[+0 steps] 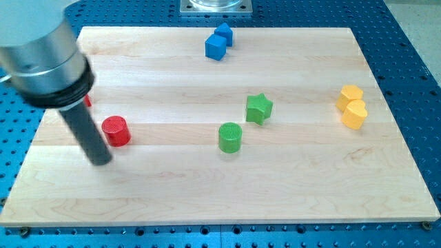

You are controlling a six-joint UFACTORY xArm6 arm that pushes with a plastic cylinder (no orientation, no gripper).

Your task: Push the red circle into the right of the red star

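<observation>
The red circle (116, 131) stands on the wooden board (220, 179) at the view's left. The red star (87, 100) lies up and to the left of it, almost wholly hidden behind my arm, with only a sliver of red showing. My tip (101, 161) rests on the board just below and to the left of the red circle, a short gap apart from it.
Two blue blocks (218, 42) sit together near the top middle. A green star (259, 108) and a green circle (231, 137) sit in the middle. Two yellow blocks (352, 106) sit touching at the right.
</observation>
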